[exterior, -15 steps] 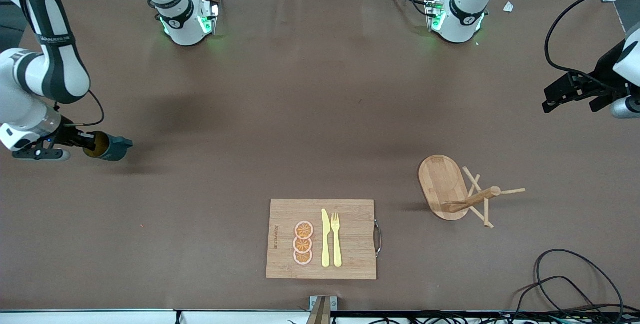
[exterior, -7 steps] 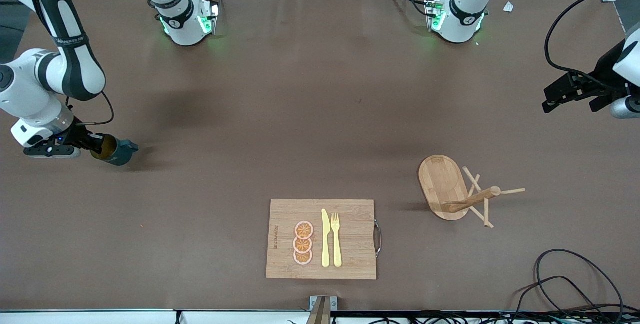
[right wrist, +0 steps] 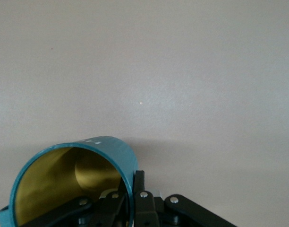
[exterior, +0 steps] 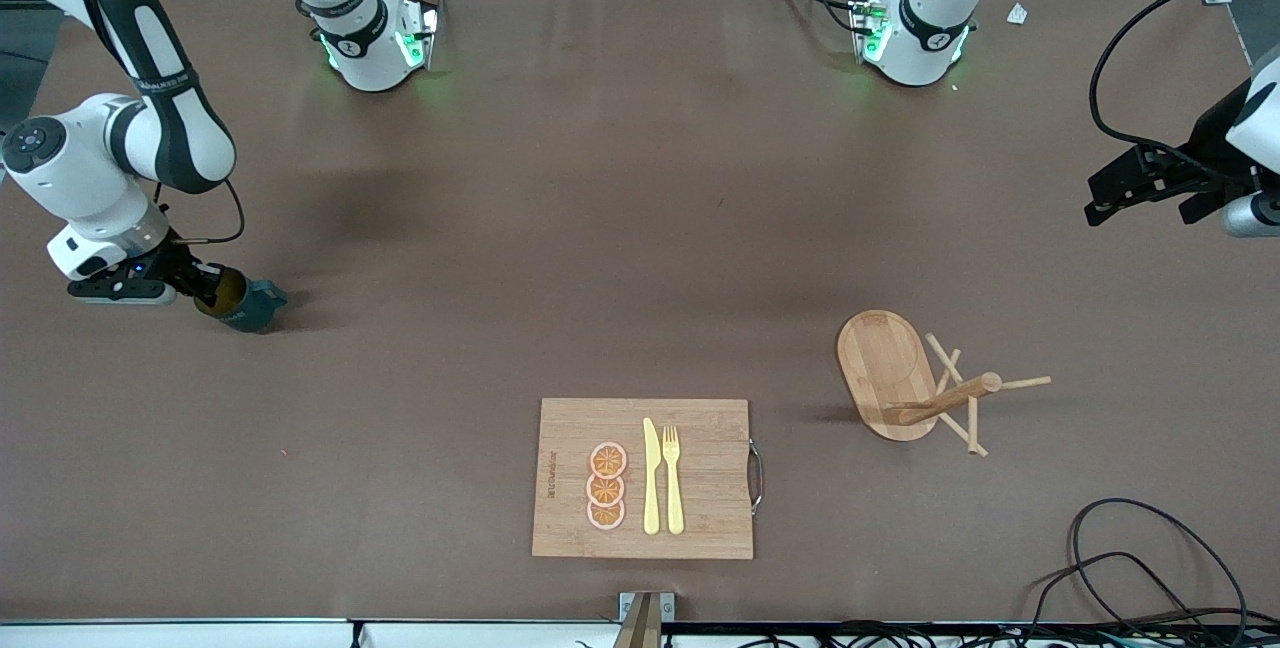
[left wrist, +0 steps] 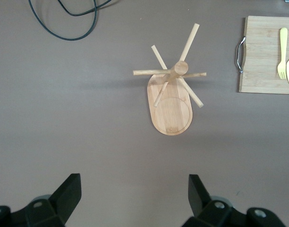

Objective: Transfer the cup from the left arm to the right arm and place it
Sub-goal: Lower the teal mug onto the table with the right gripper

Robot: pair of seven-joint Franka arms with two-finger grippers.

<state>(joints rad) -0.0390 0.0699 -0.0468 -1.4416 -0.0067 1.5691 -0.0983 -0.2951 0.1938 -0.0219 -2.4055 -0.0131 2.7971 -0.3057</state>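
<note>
The cup (exterior: pixel 252 307) is a dark teal mug with a mustard-yellow inside, tilted on its side low over the table at the right arm's end. My right gripper (exterior: pixel 214 289) is shut on its rim, one finger inside and one outside. The right wrist view shows the cup (right wrist: pixel 104 147) with its open mouth toward the camera and the right gripper (right wrist: pixel 131 188) pinching the wall. My left gripper (exterior: pixel 1140 190) waits open over the left arm's end of the table. In the left wrist view the left gripper (left wrist: pixel 133 191) holds nothing between its fingers.
A wooden cutting board (exterior: pixel 700 428) near the front edge carries orange slices (exterior: pixel 606 487), a yellow knife (exterior: pixel 651 476) and a fork (exterior: pixel 672 478). A wooden peg rack (exterior: pixel 885 358) on an oval base stands toward the left arm's end. Black cables (exterior: pixel 1150 568) lie at the front corner.
The right arm has swung, carrying the cup a little toward the table's middle and tipping it further. The left arm has not moved.
</note>
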